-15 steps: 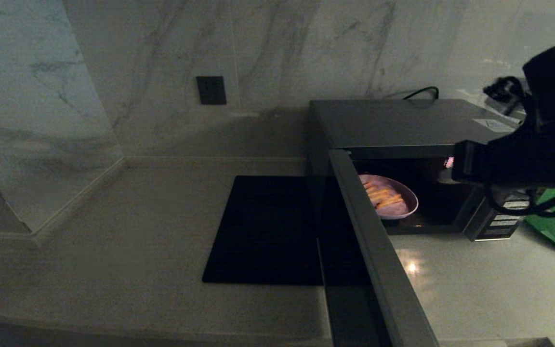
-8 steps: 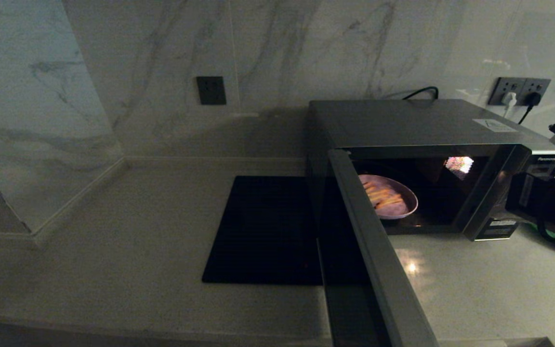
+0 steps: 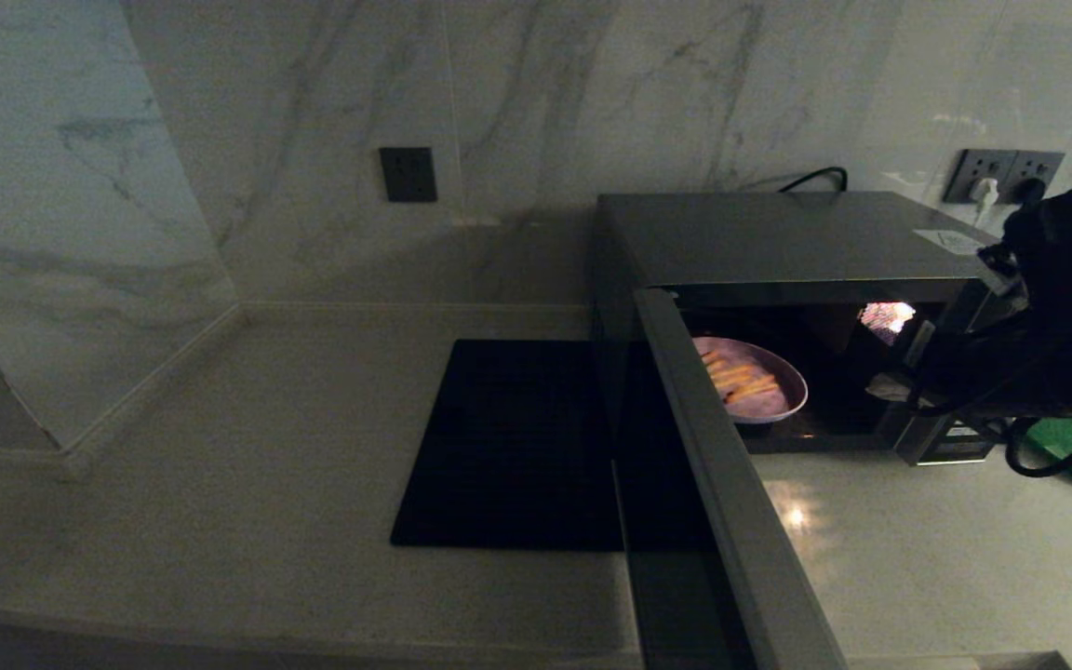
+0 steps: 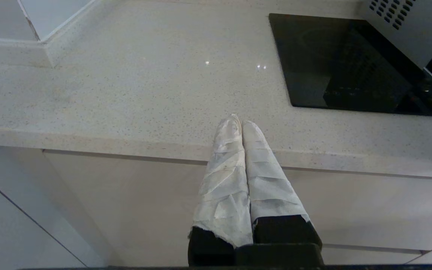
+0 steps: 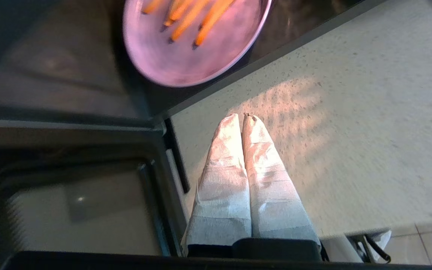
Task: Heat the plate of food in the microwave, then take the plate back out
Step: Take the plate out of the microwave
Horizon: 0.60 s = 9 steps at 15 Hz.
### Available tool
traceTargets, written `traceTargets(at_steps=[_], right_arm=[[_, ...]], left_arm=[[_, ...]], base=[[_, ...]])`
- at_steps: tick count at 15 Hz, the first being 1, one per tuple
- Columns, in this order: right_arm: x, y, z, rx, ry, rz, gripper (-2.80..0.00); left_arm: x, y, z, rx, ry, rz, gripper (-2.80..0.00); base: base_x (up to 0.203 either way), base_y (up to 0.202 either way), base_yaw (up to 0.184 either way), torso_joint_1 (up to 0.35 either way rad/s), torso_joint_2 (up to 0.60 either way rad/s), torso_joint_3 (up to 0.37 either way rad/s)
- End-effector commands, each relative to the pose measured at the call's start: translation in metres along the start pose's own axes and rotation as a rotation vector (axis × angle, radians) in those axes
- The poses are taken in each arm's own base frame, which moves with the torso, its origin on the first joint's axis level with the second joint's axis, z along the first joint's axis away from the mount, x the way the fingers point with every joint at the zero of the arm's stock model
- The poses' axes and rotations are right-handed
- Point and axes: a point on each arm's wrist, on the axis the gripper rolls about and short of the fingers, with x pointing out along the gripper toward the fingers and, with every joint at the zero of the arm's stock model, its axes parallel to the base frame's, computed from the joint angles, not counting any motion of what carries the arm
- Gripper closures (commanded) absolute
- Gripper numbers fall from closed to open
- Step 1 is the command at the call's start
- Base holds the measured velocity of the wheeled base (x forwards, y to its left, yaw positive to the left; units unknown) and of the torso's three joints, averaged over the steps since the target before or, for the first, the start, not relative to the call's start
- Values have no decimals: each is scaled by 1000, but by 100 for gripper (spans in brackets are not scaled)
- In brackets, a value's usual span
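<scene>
The open door [image 3: 731, 502] hides part of the plate of food [image 3: 759, 381].

1. Right gripper [image 5: 241, 117]: fingers pressed together (white wrapping on both), holding nothing, pointing downward.
2. Right arm [image 3: 1057, 307]: raised at the right edge of the head view.
3. Left gripper [image 4: 240, 119]: fingers together, empty, parked low.

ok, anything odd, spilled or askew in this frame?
Nothing stands out. The pale lilac plate of orange food sticks sits level inside the grey-silver microwave, door swung open, sticks all on the plate. No spills on the speckled countertop.
</scene>
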Motion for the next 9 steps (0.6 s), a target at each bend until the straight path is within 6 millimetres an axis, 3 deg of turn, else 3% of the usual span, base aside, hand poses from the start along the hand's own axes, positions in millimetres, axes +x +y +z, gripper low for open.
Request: traceTargets(at_steps=[1,6,9], right_arm=[[44,1,-4,0,26,-22,0],[86,12,-1,-5,-9,-29,0],[91,16,4,-1,-36,-37,0]], left_arm=[[0,0,0,-1,0,0,0],[0,0,0,-1,0,0,0],[0,0,0,-1,0,0,0]], base=[[0,0,0,0,0,0],[0,0,0,0,0,0],[0,0,0,0,0,0]])
